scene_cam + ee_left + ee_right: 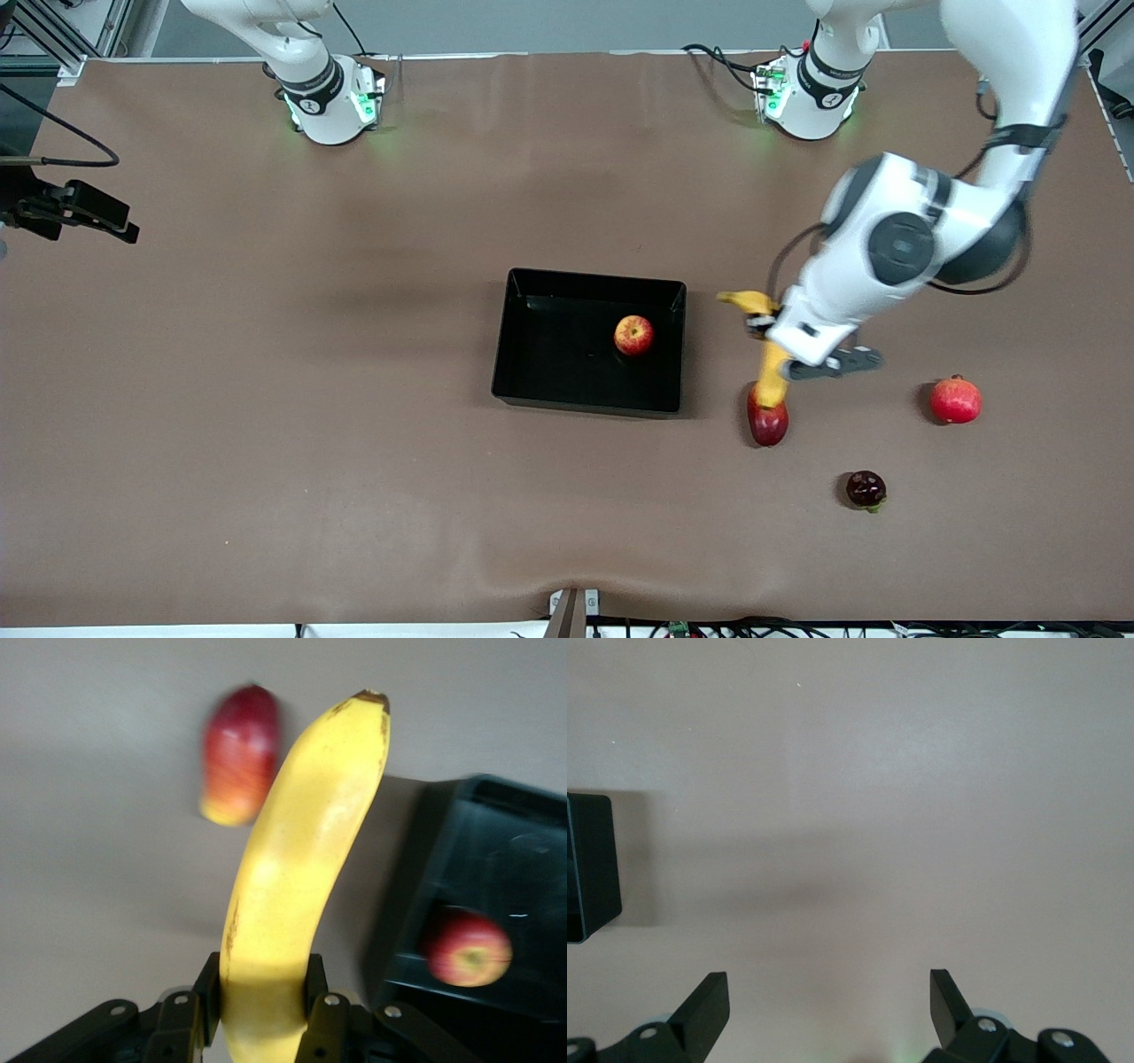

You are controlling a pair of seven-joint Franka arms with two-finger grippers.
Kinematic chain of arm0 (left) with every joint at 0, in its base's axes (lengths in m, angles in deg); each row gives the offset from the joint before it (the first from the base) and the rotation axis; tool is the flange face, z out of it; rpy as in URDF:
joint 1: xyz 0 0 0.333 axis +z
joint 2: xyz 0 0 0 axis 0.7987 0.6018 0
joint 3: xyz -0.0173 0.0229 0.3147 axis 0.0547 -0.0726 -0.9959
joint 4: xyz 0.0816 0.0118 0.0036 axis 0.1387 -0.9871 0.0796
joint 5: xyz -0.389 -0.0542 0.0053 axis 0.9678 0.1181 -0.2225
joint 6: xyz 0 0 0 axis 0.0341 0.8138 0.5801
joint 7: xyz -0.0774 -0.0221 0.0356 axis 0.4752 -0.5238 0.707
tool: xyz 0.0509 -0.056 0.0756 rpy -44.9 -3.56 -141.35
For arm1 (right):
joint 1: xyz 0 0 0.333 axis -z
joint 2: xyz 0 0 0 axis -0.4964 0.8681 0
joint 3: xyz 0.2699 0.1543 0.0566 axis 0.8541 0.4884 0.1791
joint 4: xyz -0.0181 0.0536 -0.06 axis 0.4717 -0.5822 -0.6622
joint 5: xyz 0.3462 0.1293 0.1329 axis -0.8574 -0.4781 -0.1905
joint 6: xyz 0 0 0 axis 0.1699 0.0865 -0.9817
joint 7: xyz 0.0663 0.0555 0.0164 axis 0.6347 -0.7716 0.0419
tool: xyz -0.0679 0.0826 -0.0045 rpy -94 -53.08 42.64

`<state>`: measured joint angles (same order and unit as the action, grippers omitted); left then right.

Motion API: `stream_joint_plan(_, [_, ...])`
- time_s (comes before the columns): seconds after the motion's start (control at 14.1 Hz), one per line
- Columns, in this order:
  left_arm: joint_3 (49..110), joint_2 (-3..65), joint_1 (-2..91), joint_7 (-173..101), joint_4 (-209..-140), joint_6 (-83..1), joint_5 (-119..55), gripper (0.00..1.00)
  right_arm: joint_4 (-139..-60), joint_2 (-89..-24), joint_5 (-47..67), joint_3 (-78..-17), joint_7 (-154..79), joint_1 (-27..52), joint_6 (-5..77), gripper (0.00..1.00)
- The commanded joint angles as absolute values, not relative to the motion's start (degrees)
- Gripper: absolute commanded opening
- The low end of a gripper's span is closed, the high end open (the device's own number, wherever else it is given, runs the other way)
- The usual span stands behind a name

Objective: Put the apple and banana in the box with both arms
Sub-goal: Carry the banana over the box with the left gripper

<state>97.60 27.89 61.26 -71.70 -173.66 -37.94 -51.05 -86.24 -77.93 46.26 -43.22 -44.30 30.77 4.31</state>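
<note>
Box: the black box (532,354) sat mid-desk (266,399) with only the apple (634,336) inside, toward its 3 o'clock wall | Left gripper (264,1010): fingers squeezed the banana (301,868), held up over the desk beside the box and a red-yellow fruit (767,423) | Right gripper (829,1001): fingers wide, holding nothing, over bare desk.

Brown surface (266,399), black box (523,354) near its middle, red-yellow mango-like fruit (768,424) at the box's 4 o'clock, red crowned fruit (956,400) at the mango's 3 o'clock, dark fruit (866,489) at 5 o'clock.
</note>
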Motion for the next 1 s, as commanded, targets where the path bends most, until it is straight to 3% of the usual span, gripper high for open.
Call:
stream_joint_plan(0.0, [97.9, 34.6, 53.9, -84.0, -165.5, -36.9, -50.9, 0.00, -85.2, -77.5, 45.5, -43.1, -43.9, 31.6, 4.1, 1.00])
stream_joint_plan(0.28, [97.0, 43.3, 43.7, -95.3, -158.6, -38.2, -51.7, 0.00, -85.2, -77.5, 45.7, -43.0, -43.7, 31.2, 4.2, 1.00])
stream_joint_plan(0.43, [91.7, 47.0, 36.2, -102.3, -154.1, -39.1, -51.8, 0.00, -85.2, -77.5, 45.6, -43.0, -43.8, 31.3, 4.2, 1.00])
stream_joint_plan(0.64, [84.6, 49.5, 27.7, -105.3, -153.3, -42.0, -51.5, 0.00, -85.2, -77.5, 45.5, -43.1, -43.7, 31.5, 4.1, 1.00])
stream_joint_plan(0.93, [82.4, 53.0, 25.1, -106.6, -153.2, -47.2, -51.6, 0.00, -85.2, -77.5, 45.6, -43.1, -43.7, 31.5, 4.0, 1.00])
